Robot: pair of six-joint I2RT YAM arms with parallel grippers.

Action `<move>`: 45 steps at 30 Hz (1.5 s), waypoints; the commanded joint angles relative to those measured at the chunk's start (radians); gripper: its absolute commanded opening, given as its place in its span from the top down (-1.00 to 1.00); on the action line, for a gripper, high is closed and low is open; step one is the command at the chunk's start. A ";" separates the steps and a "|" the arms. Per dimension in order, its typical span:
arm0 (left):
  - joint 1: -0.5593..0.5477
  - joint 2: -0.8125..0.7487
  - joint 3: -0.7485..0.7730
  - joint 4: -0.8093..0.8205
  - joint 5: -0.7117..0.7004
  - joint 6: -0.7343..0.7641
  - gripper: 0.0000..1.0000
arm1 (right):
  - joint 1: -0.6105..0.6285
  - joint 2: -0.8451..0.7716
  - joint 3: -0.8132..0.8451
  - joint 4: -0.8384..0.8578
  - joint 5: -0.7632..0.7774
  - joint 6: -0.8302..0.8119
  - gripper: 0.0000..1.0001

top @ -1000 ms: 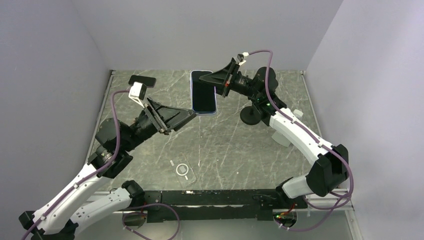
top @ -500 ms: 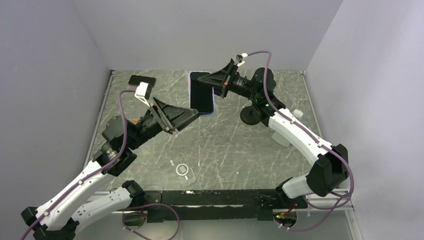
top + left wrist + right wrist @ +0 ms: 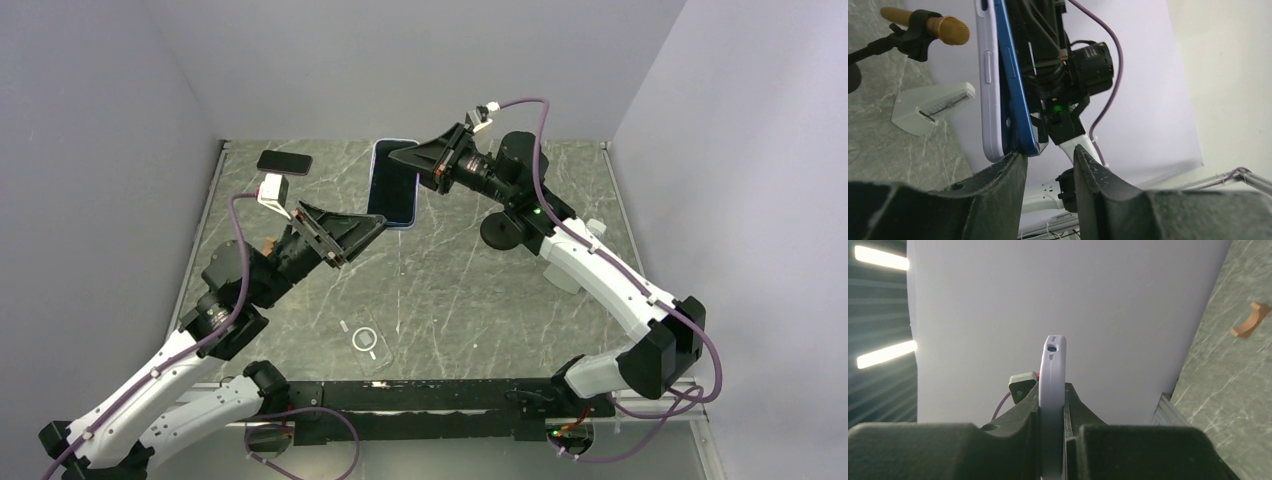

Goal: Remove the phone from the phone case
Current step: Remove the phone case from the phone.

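The right gripper's (image 3: 1052, 396) jaws are clamped on the phone's (image 3: 392, 185) faces, holding it in the air toward 12 o'clock. The left gripper's (image 3: 1048, 157) jaws stand apart just at the phone's lower corner. A clear phone case (image 3: 366, 341) lies on the table (image 3: 480, 290) at 6 o'clock, well apart.

A dark phone (image 3: 284, 161) lies at the marble table's (image 3: 470, 290) far-left corner (a microphone stand (image 3: 500, 232) sits farther right).
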 commanded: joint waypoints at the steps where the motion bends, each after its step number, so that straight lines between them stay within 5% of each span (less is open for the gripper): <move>1: 0.007 0.017 0.029 0.104 -0.180 0.019 0.21 | 0.057 -0.054 0.037 -0.088 -0.069 -0.133 1.00; 8: 0.006 0.021 0.043 0.021 -0.241 -0.012 0.45 | 0.088 -0.063 0.089 -0.189 -0.049 -0.219 1.00; 17: 0.006 0.005 0.030 -0.003 -0.338 -0.095 0.29 | 0.142 -0.060 0.101 -0.234 -0.037 -0.255 1.00; 31: 0.007 -0.018 -0.070 0.144 -0.353 -0.194 0.48 | 0.146 -0.050 0.092 -0.178 -0.136 -0.205 1.00; 37: 0.008 -0.048 -0.072 0.141 -0.406 -0.191 0.28 | 0.146 -0.061 0.092 -0.200 -0.195 -0.244 1.00; 45: 0.009 -0.033 -0.053 0.118 -0.360 -0.202 0.39 | 0.141 -0.046 0.123 -0.222 -0.189 -0.265 1.00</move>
